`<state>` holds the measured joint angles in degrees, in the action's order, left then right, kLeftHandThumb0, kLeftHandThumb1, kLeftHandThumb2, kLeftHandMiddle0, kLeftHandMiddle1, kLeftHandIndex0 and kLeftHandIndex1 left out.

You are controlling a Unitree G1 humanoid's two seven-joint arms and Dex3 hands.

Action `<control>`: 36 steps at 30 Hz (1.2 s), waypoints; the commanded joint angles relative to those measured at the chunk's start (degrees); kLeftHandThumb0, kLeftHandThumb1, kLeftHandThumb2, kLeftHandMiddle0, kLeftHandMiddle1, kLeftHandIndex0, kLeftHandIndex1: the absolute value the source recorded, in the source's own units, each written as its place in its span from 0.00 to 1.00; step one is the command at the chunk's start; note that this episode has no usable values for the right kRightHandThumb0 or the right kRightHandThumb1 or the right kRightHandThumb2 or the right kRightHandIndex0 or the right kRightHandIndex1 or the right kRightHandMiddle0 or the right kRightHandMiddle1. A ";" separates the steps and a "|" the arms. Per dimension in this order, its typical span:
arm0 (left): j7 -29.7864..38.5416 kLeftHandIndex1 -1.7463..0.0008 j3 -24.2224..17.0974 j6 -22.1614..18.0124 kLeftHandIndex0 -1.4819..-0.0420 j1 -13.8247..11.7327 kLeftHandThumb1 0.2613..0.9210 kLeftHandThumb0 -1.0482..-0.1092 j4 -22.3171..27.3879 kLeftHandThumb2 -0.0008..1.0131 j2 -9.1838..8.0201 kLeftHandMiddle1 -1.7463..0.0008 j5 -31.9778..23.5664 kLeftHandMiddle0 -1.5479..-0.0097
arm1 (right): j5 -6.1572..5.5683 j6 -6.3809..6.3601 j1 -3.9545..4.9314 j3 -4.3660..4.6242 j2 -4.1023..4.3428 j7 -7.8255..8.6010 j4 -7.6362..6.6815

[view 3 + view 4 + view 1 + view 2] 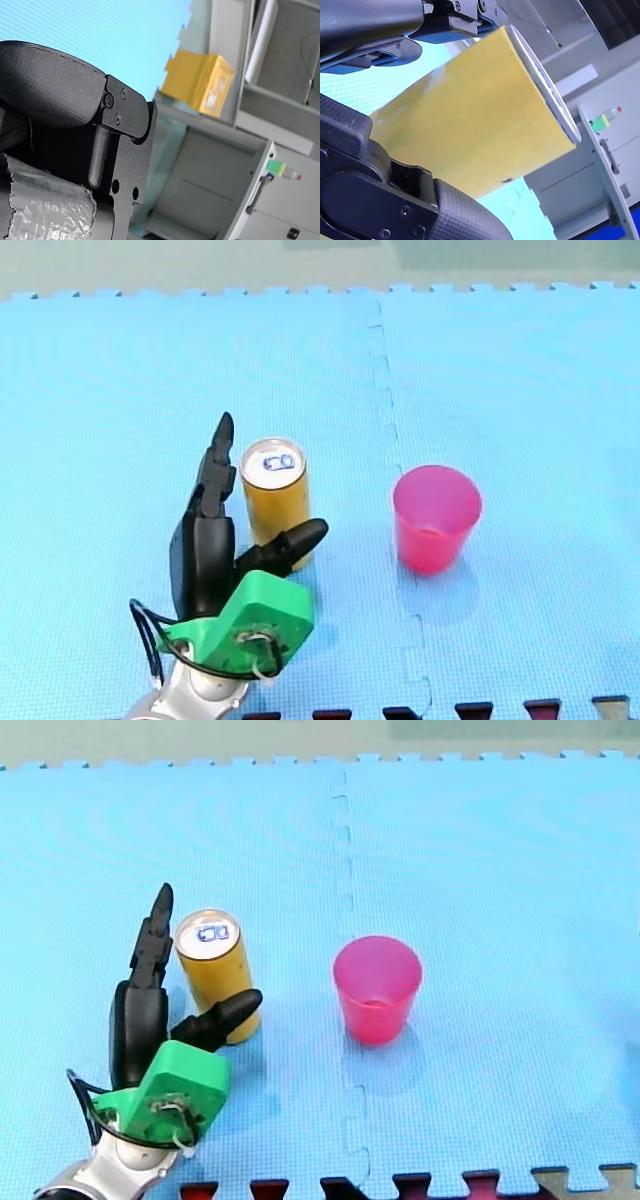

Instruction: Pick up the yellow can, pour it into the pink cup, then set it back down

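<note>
Head views: The can (275, 502) stands upright on the blue foam mat (500, 390), left of the mat's centre seam, with its silver top and pull tab facing up. The left hand (215, 540) comes in from the near left edge and brackets the can. Its long fingers (218, 465) run up along the can's left side, and its thumb (290, 543) crosses the lower front of the can and touches it. A green mount (265, 615) with a black cable sits at the wrist. The pink cup (436, 518) stands upright to the right of the seam, mouth up, well apart from the can and level with it.

First wrist view: A black hand (60, 100) with a patch of grey tape (45, 205) lies close to the lens. Whether it is open or closed cannot be told, and nothing is seen held in it. Beyond it are the mat's edge and a yellow box (200, 82) on a grey ledge.

Second wrist view: The can lies between black fingers (365, 20) on one side and the thumb (395, 200) on the other. The left hand is open around the can. The can's silver rim points away from the palm.
</note>
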<state>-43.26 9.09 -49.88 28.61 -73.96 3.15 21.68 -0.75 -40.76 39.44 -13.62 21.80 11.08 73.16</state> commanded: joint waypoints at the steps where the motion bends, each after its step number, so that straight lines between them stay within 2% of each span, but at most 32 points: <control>1: 0.54 1.00 -0.71 -1.05 0.92 -0.40 0.91 0.00 0.19 0.01 -0.39 1.00 -0.63 0.85 | -0.05 -0.20 0.20 -0.03 0.45 0.00 -0.04; 4: 1.04 1.00 -1.21 -2.07 0.93 -0.81 0.91 0.00 0.26 0.01 -0.57 1.00 -0.88 0.85 | 0.80 -0.45 0.23 0.64 0.75 -0.42 -0.04; 7: 1.16 1.00 -1.74 -3.61 0.93 -1.49 0.91 0.00 0.43 0.01 -0.83 1.00 -1.03 0.86 | 2.03 -0.92 0.26 1.44 1.01 -1.62 -0.06; 11: 1.10 1.00 -2.12 -5.81 0.93 -2.77 0.91 0.00 0.60 0.01 -1.62 1.00 -0.77 0.86 | 2.90 -1.14 0.37 1.99 1.11 -2.90 -0.03; 15: 0.65 1.00 -2.02 -7.19 0.93 -3.30 0.90 0.00 0.71 0.00 -2.42 1.00 -0.01 0.86 | 3.09 -1.19 0.40 2.14 1.11 -3.27 0.01; 23: -0.64 1.00 -1.75 -8.10 0.94 -4.02 0.88 0.00 0.99 0.00 -2.74 1.00 1.15 0.86 | 3.68 -1.41 0.65 2.67 1.19 -4.31 0.00; 36: -0.06 1.00 -1.19 -9.76 0.93 -5.68 0.86 0.00 1.33 0.00 -3.39 1.00 2.22 0.86 | 4.22 -1.03 1.22 3.48 1.09 -4.77 0.02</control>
<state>-43.57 7.80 -59.32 23.15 -72.69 0.18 23.97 3.42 -41.82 40.48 -10.22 22.65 6.58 73.23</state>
